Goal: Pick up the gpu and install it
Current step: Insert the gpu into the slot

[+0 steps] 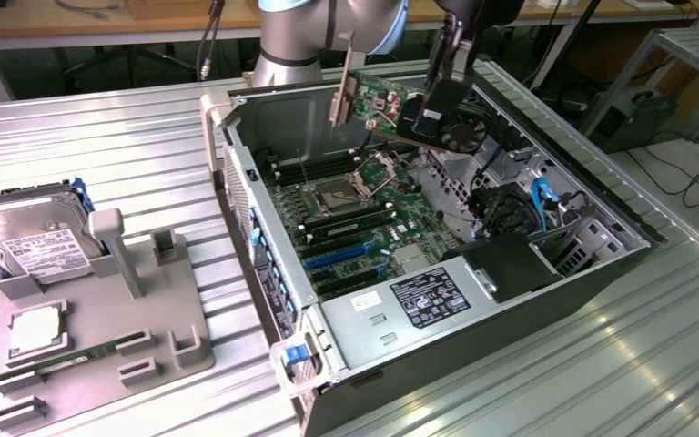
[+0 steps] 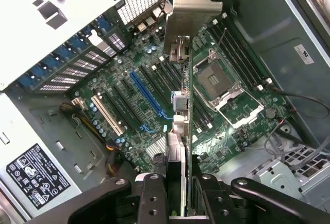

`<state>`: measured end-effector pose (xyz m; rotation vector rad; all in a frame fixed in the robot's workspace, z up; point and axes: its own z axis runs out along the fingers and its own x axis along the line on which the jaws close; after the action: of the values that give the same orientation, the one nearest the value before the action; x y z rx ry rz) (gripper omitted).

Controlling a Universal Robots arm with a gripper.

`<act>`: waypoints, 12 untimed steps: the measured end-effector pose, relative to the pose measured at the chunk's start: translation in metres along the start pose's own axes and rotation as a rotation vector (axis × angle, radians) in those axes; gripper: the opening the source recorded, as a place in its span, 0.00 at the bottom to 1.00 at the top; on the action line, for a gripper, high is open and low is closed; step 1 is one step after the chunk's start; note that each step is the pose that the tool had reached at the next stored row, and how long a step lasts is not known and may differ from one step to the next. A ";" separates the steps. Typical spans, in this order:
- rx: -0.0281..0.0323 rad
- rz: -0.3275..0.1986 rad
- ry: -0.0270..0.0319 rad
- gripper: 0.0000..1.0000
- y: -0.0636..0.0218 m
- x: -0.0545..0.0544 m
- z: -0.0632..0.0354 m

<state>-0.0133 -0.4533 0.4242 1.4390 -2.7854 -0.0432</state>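
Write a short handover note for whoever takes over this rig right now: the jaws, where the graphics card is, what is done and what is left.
Gripper: jaws shut on the graphics card, holding it on edge near its middle.
Card: in the air over the open computer case, above the motherboard. Its metal bracket is at one end.
Done: the card is picked up and is over the case.
Left: it sits in no slot yet. The long blue slot is free.
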 end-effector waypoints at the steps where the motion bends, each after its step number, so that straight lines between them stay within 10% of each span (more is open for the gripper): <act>1: -0.0001 -0.010 0.0003 0.27 0.0000 0.000 0.0000; 12: -0.0009 -0.133 0.0036 0.27 -0.0001 0.000 0.0000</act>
<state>-0.0133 -0.4535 0.4242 1.6198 -2.6822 -0.0424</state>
